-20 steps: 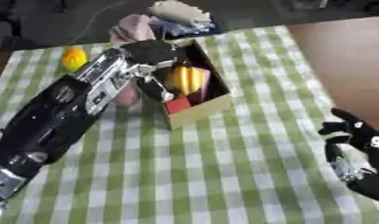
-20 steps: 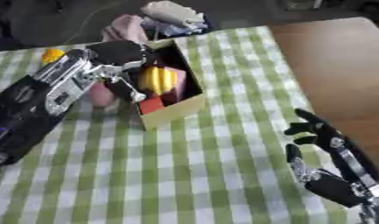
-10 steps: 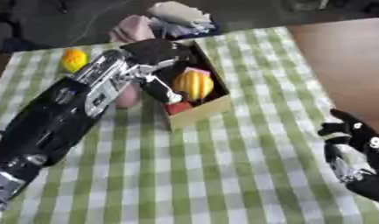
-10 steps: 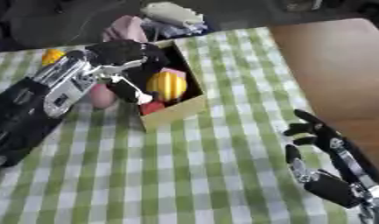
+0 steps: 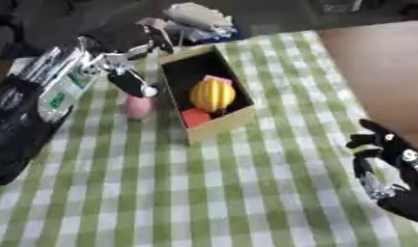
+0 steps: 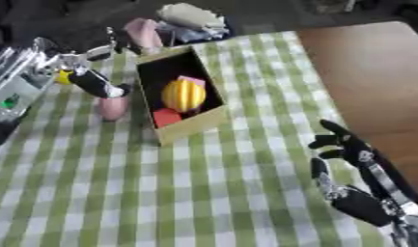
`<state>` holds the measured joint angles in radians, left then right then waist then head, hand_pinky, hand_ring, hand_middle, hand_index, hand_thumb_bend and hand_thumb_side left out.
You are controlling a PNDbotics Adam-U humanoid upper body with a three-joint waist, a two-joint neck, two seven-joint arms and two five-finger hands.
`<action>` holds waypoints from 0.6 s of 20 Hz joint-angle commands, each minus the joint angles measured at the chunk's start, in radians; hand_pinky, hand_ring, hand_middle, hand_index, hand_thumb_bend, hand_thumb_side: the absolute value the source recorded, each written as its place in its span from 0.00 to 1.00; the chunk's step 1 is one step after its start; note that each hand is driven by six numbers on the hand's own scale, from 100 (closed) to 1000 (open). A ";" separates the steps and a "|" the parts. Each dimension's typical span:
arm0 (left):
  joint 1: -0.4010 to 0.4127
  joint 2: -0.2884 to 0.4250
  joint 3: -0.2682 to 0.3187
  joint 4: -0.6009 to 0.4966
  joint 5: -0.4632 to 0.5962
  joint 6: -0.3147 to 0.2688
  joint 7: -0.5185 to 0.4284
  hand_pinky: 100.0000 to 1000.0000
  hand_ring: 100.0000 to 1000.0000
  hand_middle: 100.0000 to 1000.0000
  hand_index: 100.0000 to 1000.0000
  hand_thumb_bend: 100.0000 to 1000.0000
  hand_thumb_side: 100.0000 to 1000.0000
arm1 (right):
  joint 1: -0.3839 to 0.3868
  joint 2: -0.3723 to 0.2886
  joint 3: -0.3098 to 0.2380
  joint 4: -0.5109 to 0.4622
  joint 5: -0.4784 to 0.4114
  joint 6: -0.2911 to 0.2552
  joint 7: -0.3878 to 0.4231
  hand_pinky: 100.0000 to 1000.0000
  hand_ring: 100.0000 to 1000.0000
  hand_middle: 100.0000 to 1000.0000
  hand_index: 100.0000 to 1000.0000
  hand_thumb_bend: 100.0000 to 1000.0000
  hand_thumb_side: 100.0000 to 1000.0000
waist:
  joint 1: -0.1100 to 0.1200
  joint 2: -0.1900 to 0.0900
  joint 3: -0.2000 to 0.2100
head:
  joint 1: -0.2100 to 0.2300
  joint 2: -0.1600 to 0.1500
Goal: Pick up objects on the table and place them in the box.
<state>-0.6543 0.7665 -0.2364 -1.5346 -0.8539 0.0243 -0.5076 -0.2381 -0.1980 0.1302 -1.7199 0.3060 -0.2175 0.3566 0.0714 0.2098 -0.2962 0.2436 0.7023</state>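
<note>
An open cardboard box stands on the green checked cloth. Inside it lie a yellow ribbed fruit, a red block and a pink piece. My left hand hangs just left of the box, open and holding nothing, with one finger pointing down over a pink object on the cloth. A small yellow thing peeks out behind that hand. My right hand rests open at the lower right, fingers up.
A white bundle and a pink thing lie past the box at the cloth's far edge. Bare brown table runs along the right of the cloth. The near half of the cloth carries nothing.
My left hand let go of the yellow fruit, which now lies in the box, and drew back left out of the box. The right hand stayed put.
</note>
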 commanded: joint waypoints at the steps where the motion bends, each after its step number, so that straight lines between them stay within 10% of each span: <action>1: -0.007 0.030 0.028 0.060 -0.018 0.020 0.000 0.72 0.68 0.73 0.84 0.33 0.20 | -0.010 -0.010 -0.004 -0.011 -0.001 -0.001 -0.003 0.71 0.88 0.66 0.98 0.00 0.41 | -0.013 -0.013 0.002 | -0.003 -0.011; 12: -0.019 -0.048 0.002 0.240 -0.092 -0.008 0.017 0.73 0.70 0.76 0.85 0.35 0.33 | -0.010 -0.005 -0.002 -0.011 -0.005 -0.002 0.000 0.71 0.88 0.66 0.98 0.00 0.41 | -0.016 -0.011 -0.008 | 0.000 -0.008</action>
<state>-0.6528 0.7028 -0.2385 -1.3014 -0.9331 0.0206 -0.4938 -0.2380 -0.1978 0.1304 -1.7199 0.3060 -0.2176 0.3568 0.0714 0.2098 -0.3032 0.2445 0.7022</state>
